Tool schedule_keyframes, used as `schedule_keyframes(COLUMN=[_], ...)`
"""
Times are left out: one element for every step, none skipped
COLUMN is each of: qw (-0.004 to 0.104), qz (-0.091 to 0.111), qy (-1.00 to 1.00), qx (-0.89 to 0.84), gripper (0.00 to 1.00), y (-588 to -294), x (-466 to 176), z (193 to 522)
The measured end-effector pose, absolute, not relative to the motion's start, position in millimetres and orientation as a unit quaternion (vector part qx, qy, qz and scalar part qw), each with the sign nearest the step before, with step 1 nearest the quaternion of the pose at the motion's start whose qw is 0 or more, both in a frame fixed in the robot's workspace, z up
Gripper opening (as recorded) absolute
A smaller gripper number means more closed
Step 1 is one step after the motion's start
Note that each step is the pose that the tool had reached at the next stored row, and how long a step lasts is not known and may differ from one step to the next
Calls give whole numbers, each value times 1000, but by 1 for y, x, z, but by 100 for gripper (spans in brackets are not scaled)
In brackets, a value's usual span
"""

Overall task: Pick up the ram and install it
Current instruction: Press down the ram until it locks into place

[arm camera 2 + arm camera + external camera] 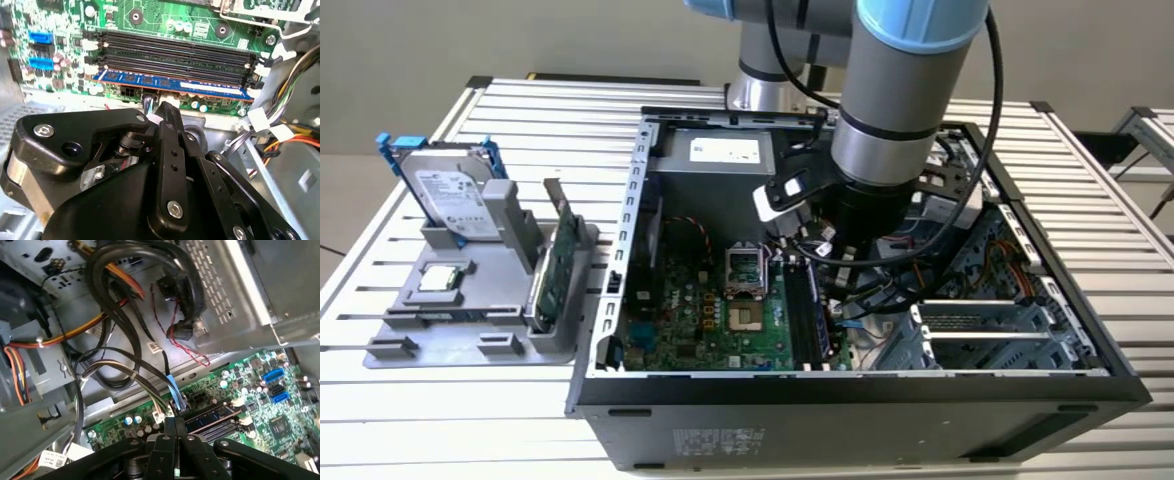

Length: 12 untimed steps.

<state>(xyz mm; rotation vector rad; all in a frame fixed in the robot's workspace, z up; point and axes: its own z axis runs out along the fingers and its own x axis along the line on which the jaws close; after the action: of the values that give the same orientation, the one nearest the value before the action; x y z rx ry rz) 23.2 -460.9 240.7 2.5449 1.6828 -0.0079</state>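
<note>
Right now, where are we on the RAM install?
The ram lies in the motherboard slot nearest the case wall, the three other slots bare. The gripper sits just above it, fingers together, holding nothing. Whether the latches have clicked can't be told.

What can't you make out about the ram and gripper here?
- Second wrist view: the ram's whole length is in view, but full seating is unclear.
- First wrist view: the gripper covers most of the memory slots.
- Exterior view: the arm hides the gripper's tip.
</note>
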Motion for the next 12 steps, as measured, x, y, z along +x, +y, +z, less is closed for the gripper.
schedule_keyframes(qw=[45,45,45,45,44,44,44,44,44,44,44,44], qz=[-2,-2,-2,-2,-2,-2,-2,-2,-1,-1,-1,-1], qy=[559,566,574,580,588,594,599,603,607,612,618,620], qx=[828,823,818,813,808,803,799,797,793,789,785,784], gripper=[0,0,0,0,0,0,0,0,0,0,0,0], y=[-461,-461,-461,-461,-461,-461,-461,-461,-461,-461,-461,-461], x=[23,23,23,23,23,23,23,23,23,23,23,23], z=[241,241,241,241,241,241,241,241,241,241,241,241])
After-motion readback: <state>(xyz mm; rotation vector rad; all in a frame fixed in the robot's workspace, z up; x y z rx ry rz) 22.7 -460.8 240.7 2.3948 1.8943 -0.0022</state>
